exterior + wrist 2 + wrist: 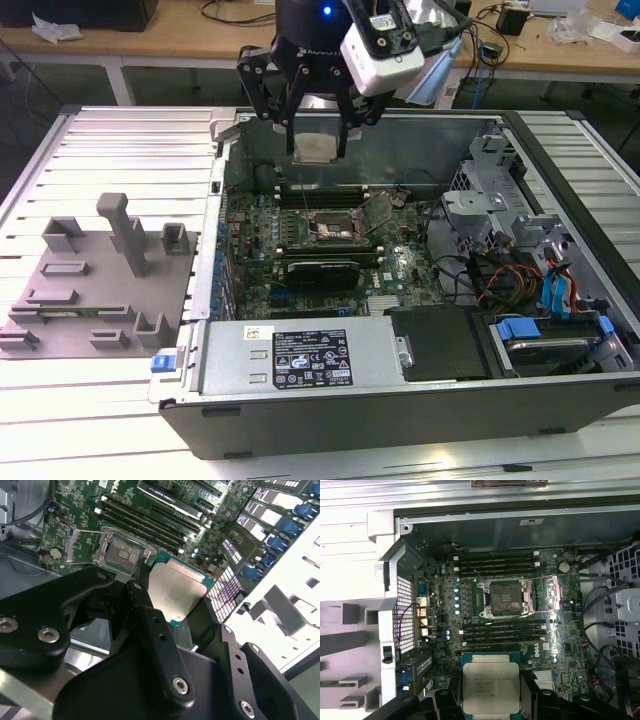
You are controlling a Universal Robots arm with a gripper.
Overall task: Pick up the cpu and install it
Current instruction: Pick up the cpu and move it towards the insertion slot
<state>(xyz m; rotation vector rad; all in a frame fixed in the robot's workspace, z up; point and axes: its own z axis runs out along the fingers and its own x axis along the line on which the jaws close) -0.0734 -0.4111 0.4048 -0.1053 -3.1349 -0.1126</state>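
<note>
As jaws clamp, cpu point(491, 687) sits between (aloft).

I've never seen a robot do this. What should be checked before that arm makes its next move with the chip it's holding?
1. Small silvery-topped square cpu clamped in the fingers of the black gripper: ok.
2. Dark square socket on the green motherboard uncovered, its metal frame swung aside: ok.
3. Socket empty: ok.
4. Cpu clear of board parts: ok, held well above them.
5. Cpu squarely above socket: no.
6. Cpu corners matched to socket: cannot tell.
</note>
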